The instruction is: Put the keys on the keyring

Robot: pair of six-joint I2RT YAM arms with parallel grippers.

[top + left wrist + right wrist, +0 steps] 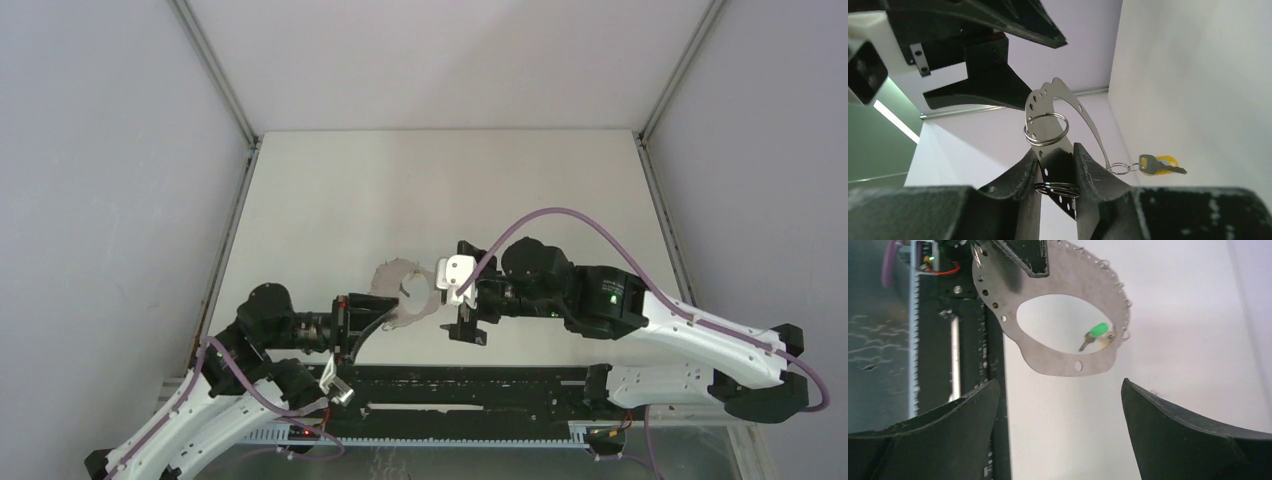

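Observation:
The keyring (397, 290), a flat grey oval plate with a wide hole, is held up off the table. My left gripper (1058, 172) is shut on its rim (1048, 150), next to two wire split rings. The yellow-headed key (1160, 165) hangs from a small loop on the plate's far edge. In the right wrist view the green-headed key (1096, 334) shows through the hole of the keyring (1068, 365), dangling behind it. My right gripper (1058, 430) is open wide just short of the plate, with nothing between its fingers (963, 425). From above, the right gripper (458, 295) faces the left gripper (365, 315) across the keyring.
A black slotted rail (480, 385) runs along the near table edge below both grippers. White enclosure walls (120, 200) with metal corner posts stand left, right and behind. The pale tabletop (450, 190) stretches away beyond the keyring.

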